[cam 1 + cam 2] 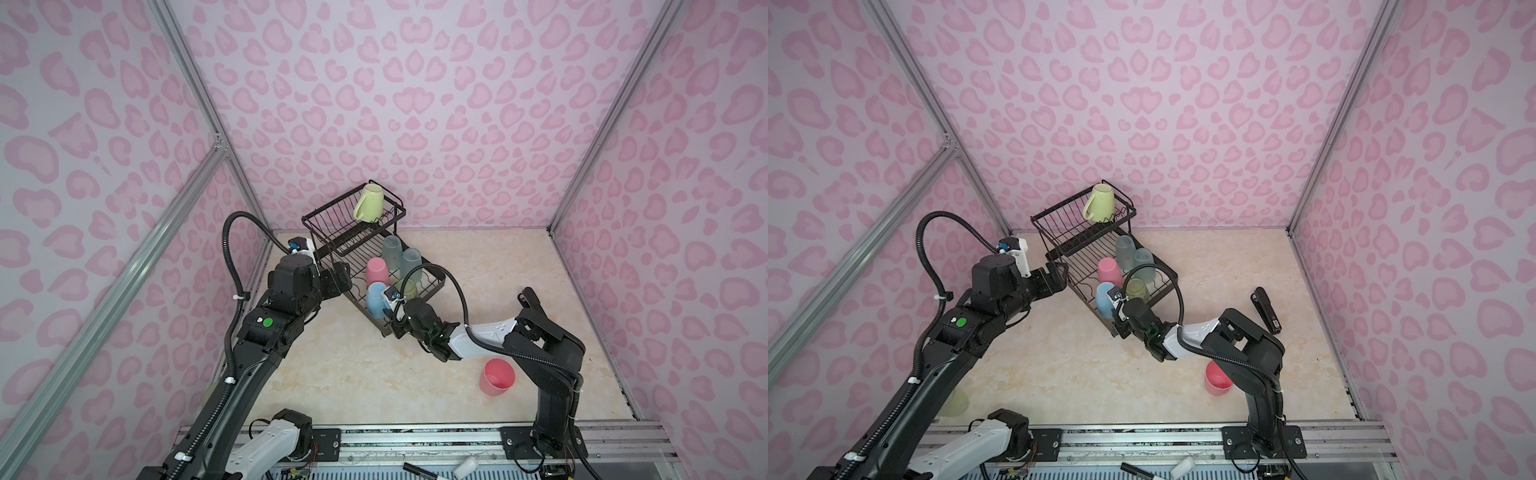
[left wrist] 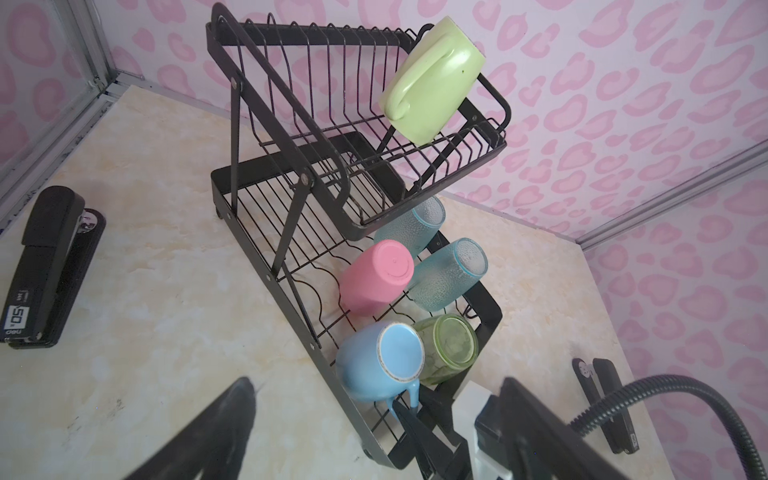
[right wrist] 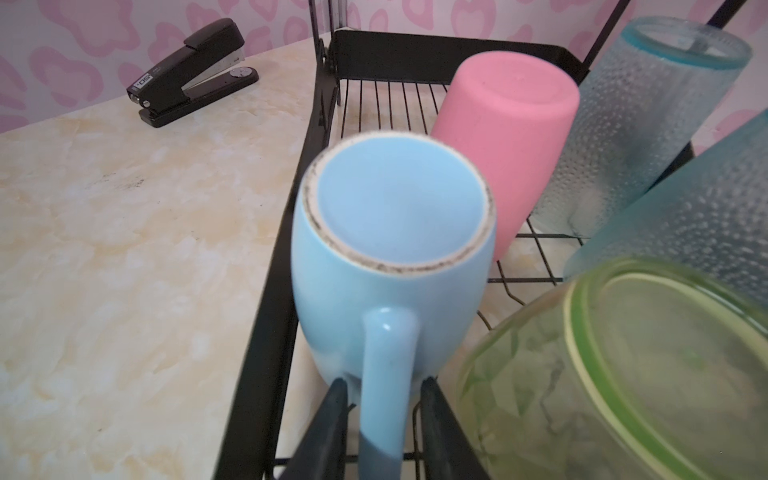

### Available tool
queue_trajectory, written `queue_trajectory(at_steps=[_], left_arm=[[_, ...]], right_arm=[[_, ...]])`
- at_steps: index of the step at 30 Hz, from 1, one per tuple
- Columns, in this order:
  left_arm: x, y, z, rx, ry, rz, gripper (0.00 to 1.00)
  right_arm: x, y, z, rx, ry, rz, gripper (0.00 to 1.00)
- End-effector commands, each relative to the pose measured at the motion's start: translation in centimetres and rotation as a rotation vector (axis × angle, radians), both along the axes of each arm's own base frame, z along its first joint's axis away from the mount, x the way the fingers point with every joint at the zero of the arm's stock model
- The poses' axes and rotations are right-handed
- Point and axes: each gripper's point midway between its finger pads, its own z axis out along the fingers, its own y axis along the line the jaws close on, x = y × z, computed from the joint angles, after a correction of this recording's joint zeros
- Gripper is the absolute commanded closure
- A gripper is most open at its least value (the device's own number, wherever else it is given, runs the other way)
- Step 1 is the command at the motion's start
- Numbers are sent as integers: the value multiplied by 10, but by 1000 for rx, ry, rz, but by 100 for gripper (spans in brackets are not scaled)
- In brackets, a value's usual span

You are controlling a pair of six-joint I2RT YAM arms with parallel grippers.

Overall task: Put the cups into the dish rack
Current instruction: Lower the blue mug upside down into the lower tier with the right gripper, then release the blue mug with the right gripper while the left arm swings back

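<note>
Six cups (image 1: pixel 377 270) sit in the dish rack (image 2: pixel 266 104), two on the table (image 1: pixel 353 374); the left gripper (image 1: pixel 1059 272) gapes empty, and the right gripper (image 3: pixel 384 384) is parted astride the light-blue mug (image 3: pixel 390 208)'s handle.

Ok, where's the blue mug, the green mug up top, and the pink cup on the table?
light-blue mug (image 3: pixel 395 199): right wrist view, on its upturned base.
lime mug (image 1: pixel 369 204): a top view, on its side wall.
loose pink cup (image 1: pixel 497 377): a top view, inside its open mouth.
</note>
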Motion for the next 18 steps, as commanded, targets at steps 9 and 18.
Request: queue_trajectory(at_steps=[9, 18], left_arm=[[-10, 13, -12, 53, 41, 36, 6], [-16, 17, -20, 66, 68, 50, 6]], right_arm=[[-13, -8, -3, -41, 27, 31, 46], [-17, -9, 14, -22, -5, 34, 34]])
